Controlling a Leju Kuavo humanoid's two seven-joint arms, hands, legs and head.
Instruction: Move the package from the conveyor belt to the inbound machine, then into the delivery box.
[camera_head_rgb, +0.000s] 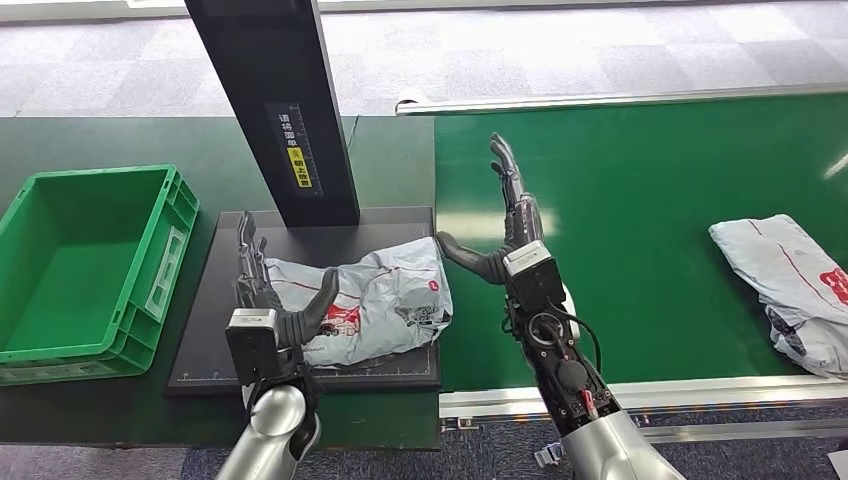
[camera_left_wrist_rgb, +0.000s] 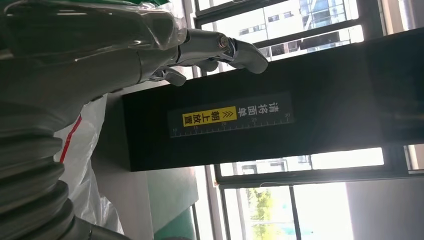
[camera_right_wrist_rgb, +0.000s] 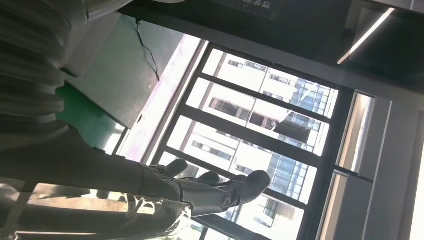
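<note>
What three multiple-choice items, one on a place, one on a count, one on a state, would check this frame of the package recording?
1. Where does the package between the hands lie?
A. inside the green crate
B. on the black plate of the inbound machine
C. on the floor

2. How many grey packages are in the head view?
A. one
B. two
C. four

3. How is the right hand?
A. open, fingers straight, holding nothing
B. gripping a package
C. resting inside the crate

Key: 1 B, the package rests on the black plate below the dark post, with the left hand at its side. 2 B, a second package lies on the green conveyor belt. 3 A, its fingers stand straight over the belt, beside the package.
</note>
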